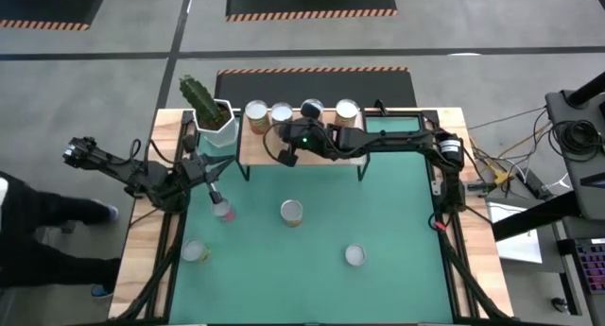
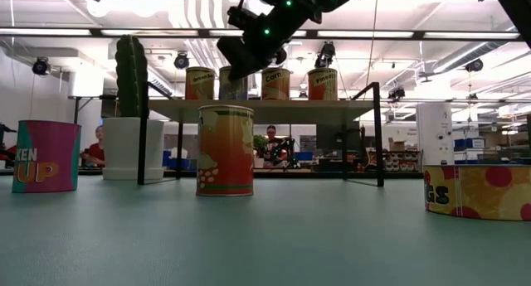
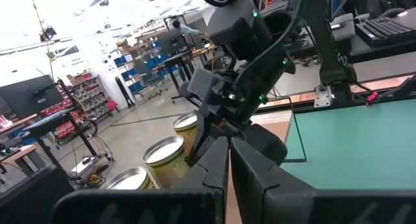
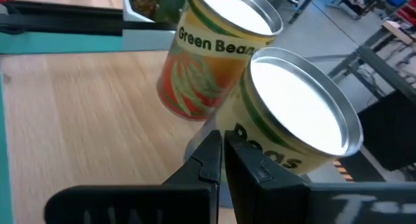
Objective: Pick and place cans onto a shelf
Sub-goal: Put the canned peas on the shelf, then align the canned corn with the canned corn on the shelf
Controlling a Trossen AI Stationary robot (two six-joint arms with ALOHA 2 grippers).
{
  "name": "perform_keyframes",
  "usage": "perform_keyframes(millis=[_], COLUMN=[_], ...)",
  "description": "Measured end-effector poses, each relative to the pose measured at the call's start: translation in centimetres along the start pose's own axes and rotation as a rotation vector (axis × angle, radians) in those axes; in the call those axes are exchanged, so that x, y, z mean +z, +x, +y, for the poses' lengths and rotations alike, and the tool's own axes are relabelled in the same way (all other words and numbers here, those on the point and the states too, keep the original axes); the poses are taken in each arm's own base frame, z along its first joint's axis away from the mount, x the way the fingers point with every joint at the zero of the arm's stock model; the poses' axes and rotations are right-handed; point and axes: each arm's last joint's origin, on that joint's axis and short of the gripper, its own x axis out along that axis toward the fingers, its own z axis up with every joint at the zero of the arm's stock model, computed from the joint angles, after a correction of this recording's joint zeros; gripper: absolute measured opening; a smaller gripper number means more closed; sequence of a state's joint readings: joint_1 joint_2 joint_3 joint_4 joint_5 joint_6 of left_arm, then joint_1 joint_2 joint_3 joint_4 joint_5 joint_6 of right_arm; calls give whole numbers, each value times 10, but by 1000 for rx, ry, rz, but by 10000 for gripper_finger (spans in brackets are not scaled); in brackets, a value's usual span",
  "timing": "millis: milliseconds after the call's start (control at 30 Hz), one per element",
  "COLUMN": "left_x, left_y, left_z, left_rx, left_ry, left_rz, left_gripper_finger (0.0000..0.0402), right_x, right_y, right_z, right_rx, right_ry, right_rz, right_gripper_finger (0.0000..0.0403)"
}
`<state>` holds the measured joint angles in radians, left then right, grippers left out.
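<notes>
The light-wood shelf (image 1: 251, 146) stands at the table's far edge with several cans on it in a row (image 1: 256, 111) (image 1: 281, 113) (image 1: 347, 111). My right gripper (image 1: 284, 159) is shut and empty over the shelf's near edge. In its wrist view it (image 4: 222, 146) is just in front of a "Peas" can (image 4: 296, 113), which stands beside a "Green Beans" can (image 4: 208, 62). My left gripper (image 1: 214, 188) is shut and empty, raised above the table by a pink can (image 1: 222, 211). More cans stand on the mat (image 1: 291, 212) (image 1: 354, 255) (image 1: 196, 251).
A cactus in a white pot (image 1: 213, 113) stands at the shelf's left end. The shelf's thin black legs (image 2: 378, 137) reach down to the green mat (image 1: 397, 222). My right arm (image 1: 397, 142) stretches along the shelf's near edge from the right.
</notes>
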<state>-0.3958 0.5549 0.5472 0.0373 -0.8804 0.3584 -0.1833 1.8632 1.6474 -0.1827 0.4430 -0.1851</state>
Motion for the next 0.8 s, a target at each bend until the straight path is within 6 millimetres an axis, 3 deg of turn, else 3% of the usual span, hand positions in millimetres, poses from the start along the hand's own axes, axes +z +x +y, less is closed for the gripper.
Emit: perform_keyframes(millis=[533,633,800], left_x=[0,0,0], left_y=[0,0,0], left_z=[0,0,0], left_rx=[0,0,0], left_ry=[1,1,1], left_rz=[0,0,0], left_gripper_finger=[0,0,0], right_x=[1,7,25], right_y=[2,-10,-48], right_z=[-4,6,21], right_rx=[26,86,172], right_ry=[11,11,29], right_rz=[-17,-26,-4], right_gripper_finger=[9,9,9])
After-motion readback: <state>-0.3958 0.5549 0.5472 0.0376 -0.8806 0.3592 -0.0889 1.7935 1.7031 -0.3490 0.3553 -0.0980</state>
